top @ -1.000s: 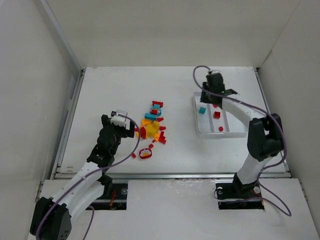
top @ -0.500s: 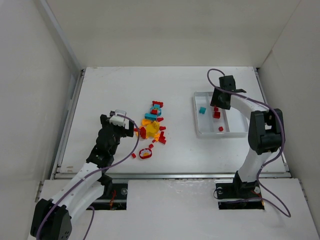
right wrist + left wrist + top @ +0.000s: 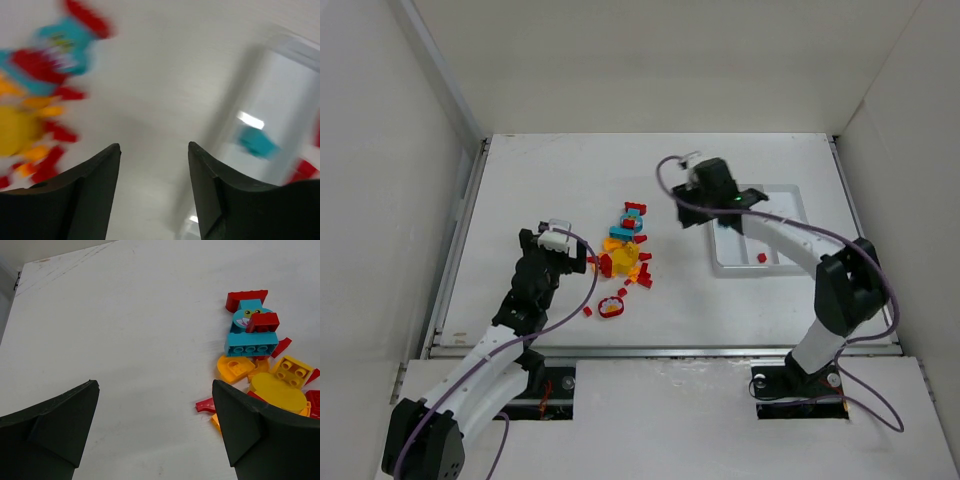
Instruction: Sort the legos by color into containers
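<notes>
A pile of legos [image 3: 625, 250] in red, orange, yellow and teal lies mid-table; it also shows in the left wrist view [image 3: 260, 365] and, blurred, in the right wrist view [image 3: 45, 100]. The white tray [image 3: 790, 192] stands at the right, with a red piece [image 3: 761, 258] and a teal piece [image 3: 256, 142] in its compartments. My left gripper [image 3: 582, 262] is open and empty just left of the pile. My right gripper [image 3: 685, 195] is open and empty over the bare table between pile and tray.
A red ring piece with a yellow piece inside [image 3: 611, 307] and a small red piece [image 3: 587, 311] lie apart, in front of the pile. White walls enclose the table on three sides.
My right gripper has swung left from above the tray to the table between tray and pile. The left arm has not moved.
</notes>
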You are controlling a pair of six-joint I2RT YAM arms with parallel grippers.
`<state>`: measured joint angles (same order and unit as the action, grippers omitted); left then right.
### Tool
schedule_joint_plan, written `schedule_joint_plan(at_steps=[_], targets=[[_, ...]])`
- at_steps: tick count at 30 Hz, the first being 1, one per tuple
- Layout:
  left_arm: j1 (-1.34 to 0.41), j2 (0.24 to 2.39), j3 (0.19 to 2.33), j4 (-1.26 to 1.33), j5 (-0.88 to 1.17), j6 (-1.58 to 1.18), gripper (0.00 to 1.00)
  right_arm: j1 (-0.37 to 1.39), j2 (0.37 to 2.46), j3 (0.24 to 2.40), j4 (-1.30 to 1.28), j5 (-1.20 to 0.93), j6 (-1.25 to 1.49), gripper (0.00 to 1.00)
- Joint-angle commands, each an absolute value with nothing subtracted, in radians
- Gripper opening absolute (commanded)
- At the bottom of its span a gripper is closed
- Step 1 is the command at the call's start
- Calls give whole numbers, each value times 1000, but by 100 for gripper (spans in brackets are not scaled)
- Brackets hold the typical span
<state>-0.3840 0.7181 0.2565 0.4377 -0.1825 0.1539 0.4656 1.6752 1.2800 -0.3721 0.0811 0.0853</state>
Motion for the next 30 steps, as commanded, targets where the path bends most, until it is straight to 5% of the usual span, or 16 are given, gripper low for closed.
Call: schedule_joint_plan(at_steps=[1, 12, 30], targets=[[-376, 701, 255, 492, -170, 161, 95, 615, 1729, 1304, -365, -66, -38, 60], [-367, 701, 255, 492, -179, 170, 95, 816, 1795, 1235, -316, -212, -83, 48], [-358, 692, 245, 502, -170, 170, 95, 871, 1844, 1175, -293, -167, -21, 48]])
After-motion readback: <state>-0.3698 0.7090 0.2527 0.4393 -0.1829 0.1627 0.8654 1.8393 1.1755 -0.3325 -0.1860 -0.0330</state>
